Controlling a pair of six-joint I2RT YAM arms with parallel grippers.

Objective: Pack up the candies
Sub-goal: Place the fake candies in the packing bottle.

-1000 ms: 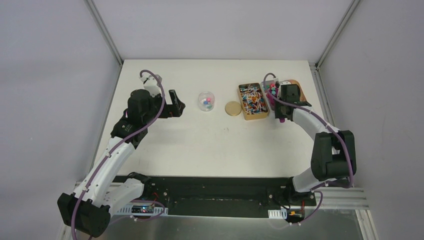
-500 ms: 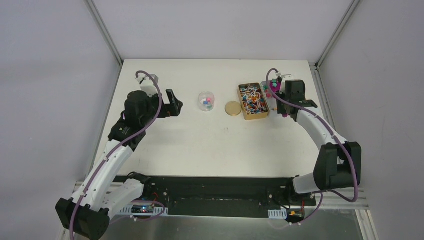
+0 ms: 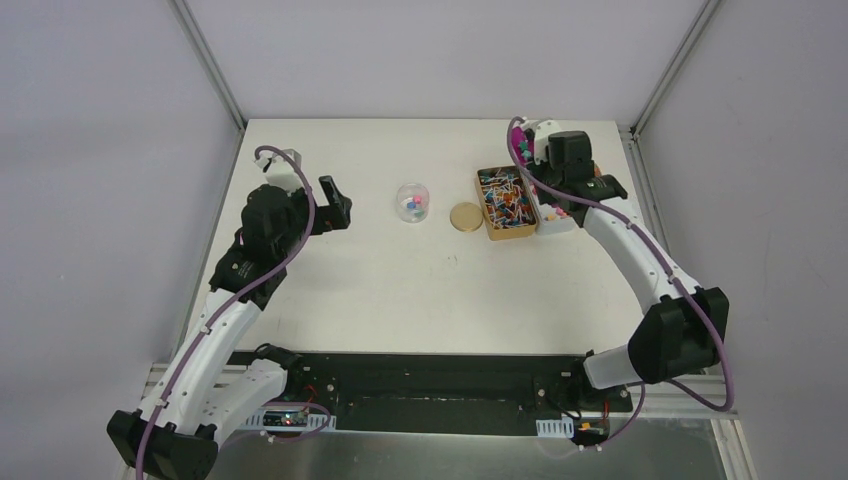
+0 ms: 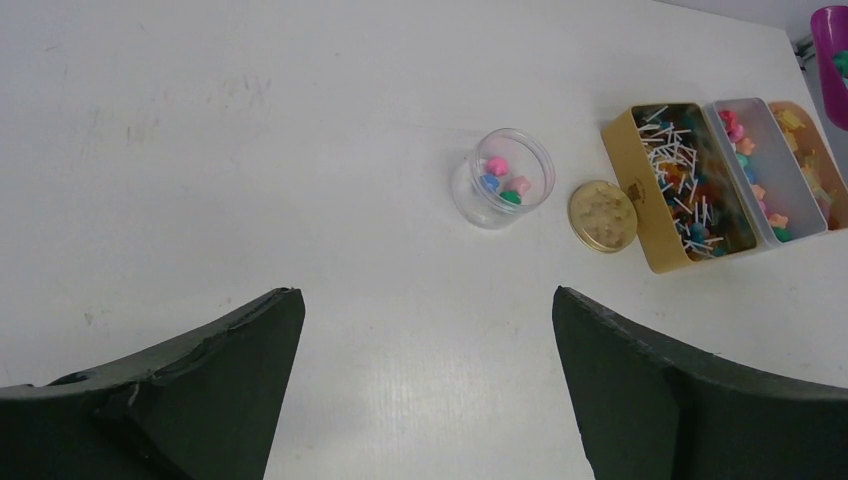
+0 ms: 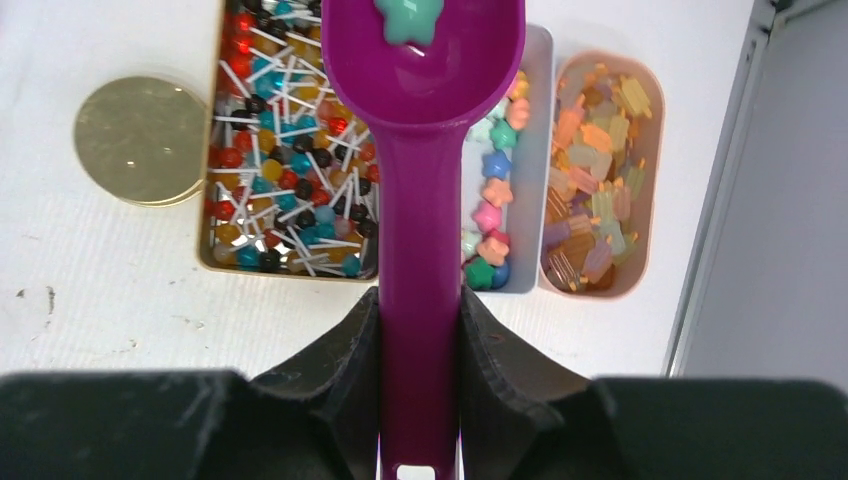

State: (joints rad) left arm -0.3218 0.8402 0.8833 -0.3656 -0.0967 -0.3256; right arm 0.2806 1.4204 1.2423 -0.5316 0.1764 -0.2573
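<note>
The right gripper point(image 5: 420, 325) pinches a purple plastic scoop point(image 5: 420, 130) by its handle. One teal star-shaped candy point(image 5: 408, 18) lies in its bowl, top centre. The left gripper point(image 4: 428, 340) stands spread wide.

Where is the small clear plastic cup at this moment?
In the top view, the small clear round plastic cup stands on the white table, just left of the flat round gold lid, not touching it.

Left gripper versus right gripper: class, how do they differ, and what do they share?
The left gripper stands wide open; the right gripper is shut. The left gripper holds nothing; the right gripper clamps the handle of the purple scoop, a teal candy in its bowl. Both have black fingers.
</note>
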